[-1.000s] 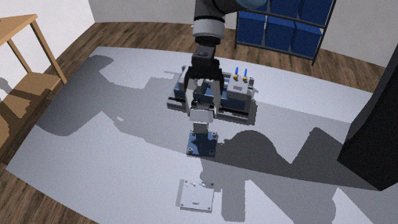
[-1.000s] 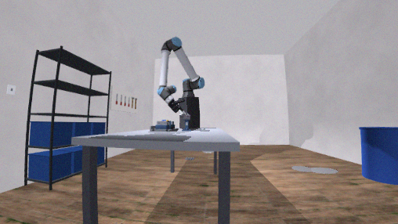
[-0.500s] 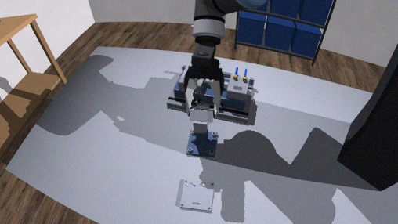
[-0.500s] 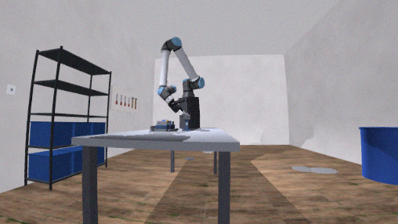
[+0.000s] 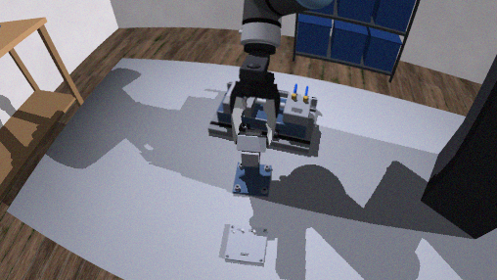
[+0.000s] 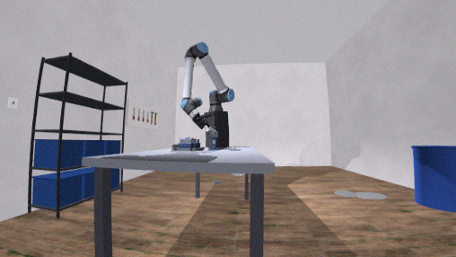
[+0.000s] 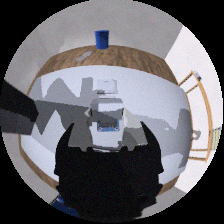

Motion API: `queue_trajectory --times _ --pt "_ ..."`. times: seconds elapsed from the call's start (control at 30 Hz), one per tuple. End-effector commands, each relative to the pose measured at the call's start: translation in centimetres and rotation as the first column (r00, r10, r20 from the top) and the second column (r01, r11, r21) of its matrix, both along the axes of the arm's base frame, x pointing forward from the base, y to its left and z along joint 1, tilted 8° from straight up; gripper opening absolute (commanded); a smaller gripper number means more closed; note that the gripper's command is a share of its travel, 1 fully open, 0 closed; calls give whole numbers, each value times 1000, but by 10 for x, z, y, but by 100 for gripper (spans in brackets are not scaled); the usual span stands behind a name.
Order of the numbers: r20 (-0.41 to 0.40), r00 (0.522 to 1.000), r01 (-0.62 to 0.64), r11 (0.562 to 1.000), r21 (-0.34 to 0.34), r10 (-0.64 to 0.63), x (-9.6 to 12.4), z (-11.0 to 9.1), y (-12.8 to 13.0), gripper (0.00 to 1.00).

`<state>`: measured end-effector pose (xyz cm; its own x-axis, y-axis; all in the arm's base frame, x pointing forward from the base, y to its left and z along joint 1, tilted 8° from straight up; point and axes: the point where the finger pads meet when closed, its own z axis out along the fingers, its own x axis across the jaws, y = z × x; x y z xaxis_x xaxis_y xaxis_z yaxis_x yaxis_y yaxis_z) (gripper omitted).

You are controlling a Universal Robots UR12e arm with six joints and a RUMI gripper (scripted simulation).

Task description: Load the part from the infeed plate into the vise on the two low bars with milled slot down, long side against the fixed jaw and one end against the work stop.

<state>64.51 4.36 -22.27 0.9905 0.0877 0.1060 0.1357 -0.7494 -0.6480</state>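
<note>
Shut firmly on the part (image 5: 251, 143) (image 6: 214, 133) (image 7: 106, 104) with the gripper (image 5: 252, 139) (image 6: 213, 130) (image 7: 107, 108) — pinched between both fingers, right at the V-block stand (image 5: 250, 160) (image 6: 214, 142) (image 7: 107, 128). Impossible to tell whether touching the stand or just above it, or which way the slot faces. Held outside the vise (image 5: 296, 128) (image 6: 188, 143), near its rail side — well apart from the infeed plate (image 5: 246, 248) (image 7: 106, 86).
</note>
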Motion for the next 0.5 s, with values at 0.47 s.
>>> queue_trajectory --times 0.47 --pt "1 1000 0 1000 0 0 -1 9 0 0"
